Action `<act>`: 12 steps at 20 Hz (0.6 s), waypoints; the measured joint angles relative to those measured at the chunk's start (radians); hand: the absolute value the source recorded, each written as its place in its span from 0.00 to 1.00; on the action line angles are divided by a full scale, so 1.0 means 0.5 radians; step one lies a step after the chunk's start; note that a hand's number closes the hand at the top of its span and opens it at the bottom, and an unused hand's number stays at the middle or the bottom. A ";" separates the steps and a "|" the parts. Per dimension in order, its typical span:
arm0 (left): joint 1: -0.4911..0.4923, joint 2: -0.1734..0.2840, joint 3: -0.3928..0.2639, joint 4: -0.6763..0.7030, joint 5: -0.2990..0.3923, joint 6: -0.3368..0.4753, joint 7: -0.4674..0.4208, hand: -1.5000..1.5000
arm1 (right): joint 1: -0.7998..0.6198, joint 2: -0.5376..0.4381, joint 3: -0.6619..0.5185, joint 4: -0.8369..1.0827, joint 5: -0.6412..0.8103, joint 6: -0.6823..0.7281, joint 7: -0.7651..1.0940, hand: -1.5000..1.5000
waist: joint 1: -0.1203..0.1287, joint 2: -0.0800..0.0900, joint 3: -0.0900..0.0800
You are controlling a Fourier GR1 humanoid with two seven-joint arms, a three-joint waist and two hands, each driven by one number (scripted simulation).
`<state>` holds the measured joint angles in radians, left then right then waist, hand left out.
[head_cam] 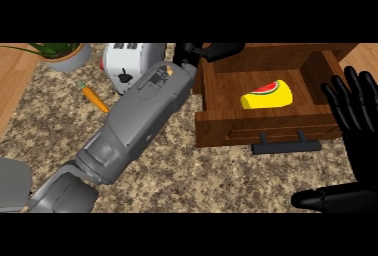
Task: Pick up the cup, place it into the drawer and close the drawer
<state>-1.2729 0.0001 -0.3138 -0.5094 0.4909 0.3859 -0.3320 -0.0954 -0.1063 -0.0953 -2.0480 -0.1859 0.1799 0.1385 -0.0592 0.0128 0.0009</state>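
Observation:
The yellow cup (267, 96), with a watermelon slice printed on it, lies inside the open wooden drawer (221, 122) at the upper right. The drawer's dark handle (286, 146) sticks out from its front panel. My left forearm runs diagonally up from the lower left. My left hand (214, 50) hovers over the drawer's back left corner, its fingers relaxed and empty, apart from the cup. At the right edge my right hand (353, 107) rests open with its fingers pointing up, just right of the drawer's front corner.
A white toaster (129, 62) stands at the back, partly behind my left forearm. An orange carrot (94, 97) lies to its left on the speckled counter (199, 175). A potted plant (65, 54) sits at the far left corner.

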 measured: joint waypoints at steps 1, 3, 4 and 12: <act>-0.025 0.000 -0.031 0.036 0.015 0.010 0.000 1.00 | -0.012 -0.007 -0.009 0.017 -0.012 0.007 0.002 0.00 | -0.008 0.003 0.000; -0.051 0.000 -0.089 0.099 0.046 0.022 -0.020 1.00 | -0.015 -0.005 0.000 0.019 -0.005 0.007 0.004 0.00 | -0.024 0.006 0.001; -0.053 0.000 -0.123 0.121 0.062 0.028 -0.034 1.00 | -0.033 -0.003 0.006 0.025 0.000 0.003 0.002 0.00 | -0.030 0.008 0.001; -0.103 0.000 -0.417 0.230 0.139 0.136 0.017 0.00 | -0.092 0.005 0.030 0.068 -0.013 0.016 0.000 0.00 | -0.083 0.021 0.002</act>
<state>-1.3242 0.0001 -0.5224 -0.3945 0.5606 0.4538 -0.3234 -0.1412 -0.1038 -0.0802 -2.0141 -0.1924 0.1879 0.1385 -0.1006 0.0235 0.0019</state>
